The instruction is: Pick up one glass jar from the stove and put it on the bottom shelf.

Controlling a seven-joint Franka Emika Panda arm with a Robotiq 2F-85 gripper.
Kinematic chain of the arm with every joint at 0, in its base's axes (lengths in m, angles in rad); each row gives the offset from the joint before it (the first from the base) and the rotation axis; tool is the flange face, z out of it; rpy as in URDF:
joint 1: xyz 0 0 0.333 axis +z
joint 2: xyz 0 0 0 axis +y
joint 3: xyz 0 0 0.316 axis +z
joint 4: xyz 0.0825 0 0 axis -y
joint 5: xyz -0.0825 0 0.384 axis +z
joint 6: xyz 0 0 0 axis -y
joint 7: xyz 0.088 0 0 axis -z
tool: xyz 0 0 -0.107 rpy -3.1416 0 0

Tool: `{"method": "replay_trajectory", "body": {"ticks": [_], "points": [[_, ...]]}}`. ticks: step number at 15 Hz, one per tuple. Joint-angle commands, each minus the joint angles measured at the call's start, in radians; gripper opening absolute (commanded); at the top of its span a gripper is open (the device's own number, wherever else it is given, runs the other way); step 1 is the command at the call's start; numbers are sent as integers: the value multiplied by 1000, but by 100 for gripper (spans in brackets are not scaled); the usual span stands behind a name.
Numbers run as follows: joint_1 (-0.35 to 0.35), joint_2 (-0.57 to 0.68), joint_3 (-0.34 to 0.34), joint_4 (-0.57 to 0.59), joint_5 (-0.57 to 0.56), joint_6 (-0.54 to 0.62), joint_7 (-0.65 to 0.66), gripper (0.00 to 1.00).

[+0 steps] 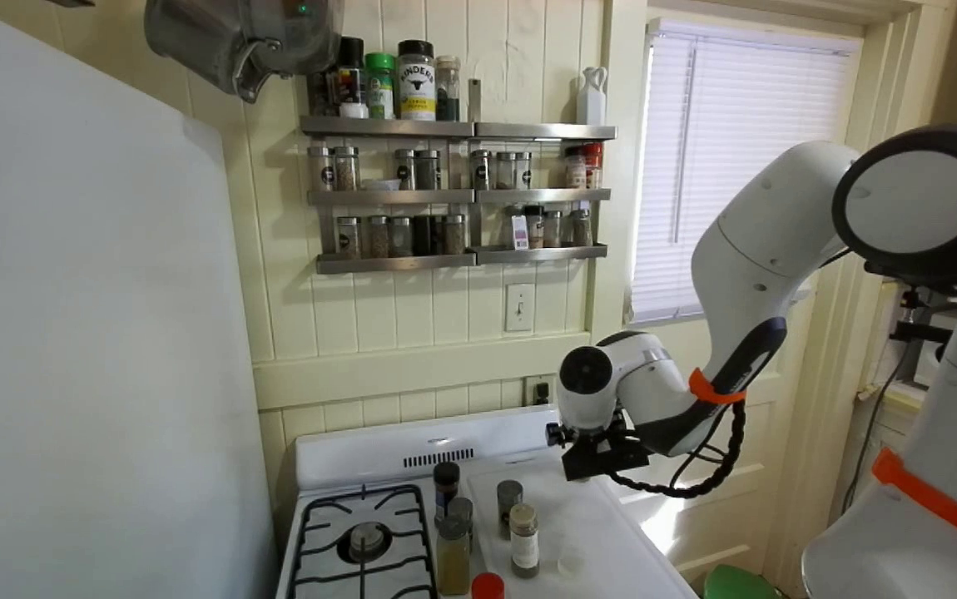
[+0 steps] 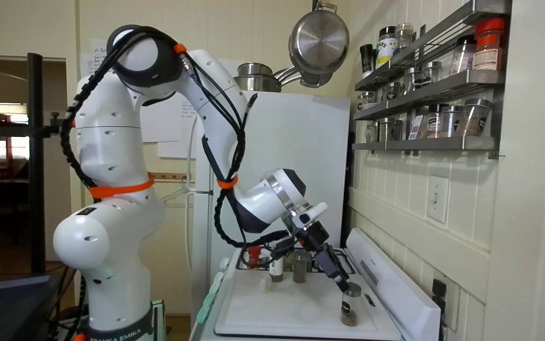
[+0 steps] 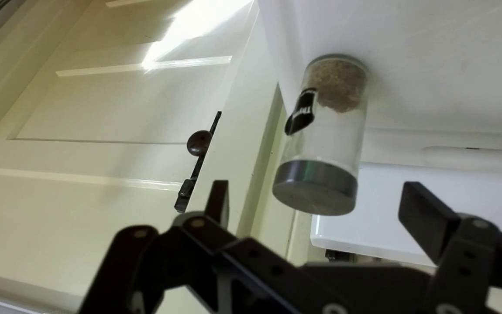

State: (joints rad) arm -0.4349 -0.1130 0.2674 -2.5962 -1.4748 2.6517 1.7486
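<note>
A glass jar with a grey metal lid, a black label and brown contents [image 2: 349,308] stands upright on the white cover of the stove [image 2: 391,284], near its back panel. In the wrist view, the jar [image 3: 331,126] shows with its lid between and just beyond my fingertips. My gripper [image 3: 316,198] is open, with a gap on both sides of the lid. In an exterior view, the gripper [image 2: 341,283] slants down beside the jar's lid. The gripper [image 1: 607,462] hides the jar in an exterior view. The bottom shelf [image 1: 395,263], also in view here [image 2: 443,143], holds several jars.
More jars stand on the stove: a grey-lidded one [image 1: 509,507], a labelled one [image 1: 524,545] and a yellowish one [image 1: 453,557], beside the burner grate [image 1: 366,541]. The middle shelf [image 1: 391,197] is above the bottom one. A pan [image 2: 319,45] hangs by the fridge [image 2: 296,142].
</note>
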Motion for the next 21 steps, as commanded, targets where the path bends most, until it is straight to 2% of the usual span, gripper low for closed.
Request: {"method": "replay_trajectory", "body": {"ticks": [1,12,21], "points": [[1,71,10,48,-108,-13,114,100],[17,103,19,20,-102,-31,202,100],[13,166,12,53,-122,-87,236,100]]}}
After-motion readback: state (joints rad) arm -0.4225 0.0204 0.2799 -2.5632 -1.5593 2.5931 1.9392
